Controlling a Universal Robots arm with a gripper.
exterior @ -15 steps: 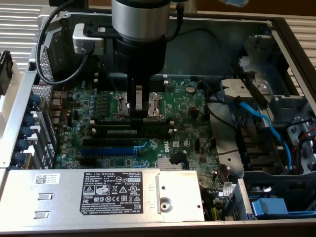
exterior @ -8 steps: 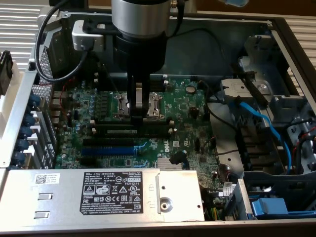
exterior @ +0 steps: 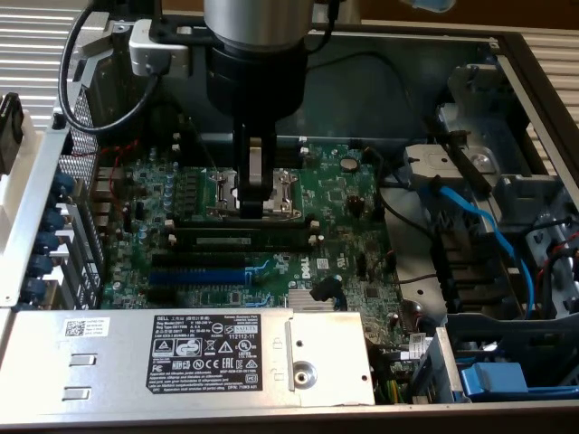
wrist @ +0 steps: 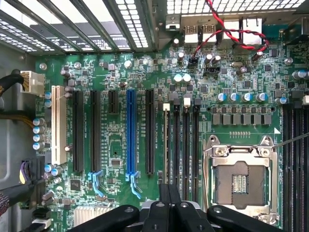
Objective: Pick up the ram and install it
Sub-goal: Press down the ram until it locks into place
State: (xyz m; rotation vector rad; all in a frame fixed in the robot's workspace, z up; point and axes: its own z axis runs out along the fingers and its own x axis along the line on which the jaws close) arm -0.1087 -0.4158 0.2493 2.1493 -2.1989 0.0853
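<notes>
The ram (exterior: 237,241) is a long dark stick with a pale label strip. It stands on edge in one of the black memory slots in the middle of the green motherboard (exterior: 344,190). In the wrist view the ram (wrist: 166,145) is a thin pale edge in the slot nearest the blue expansion slot (wrist: 129,130). My gripper (exterior: 256,201) hangs just behind the ram, over the CPU socket (wrist: 240,181), and does not touch it. Its dark fingers (wrist: 169,191) are pressed together, shut on nothing.
The board lies inside an open computer case. A grey power supply (exterior: 181,357) with a black label covers the near side. A drive cage and a blue cable (exterior: 479,226) fill the exterior view's right. Red and black wires (wrist: 227,29) run near the rear ports.
</notes>
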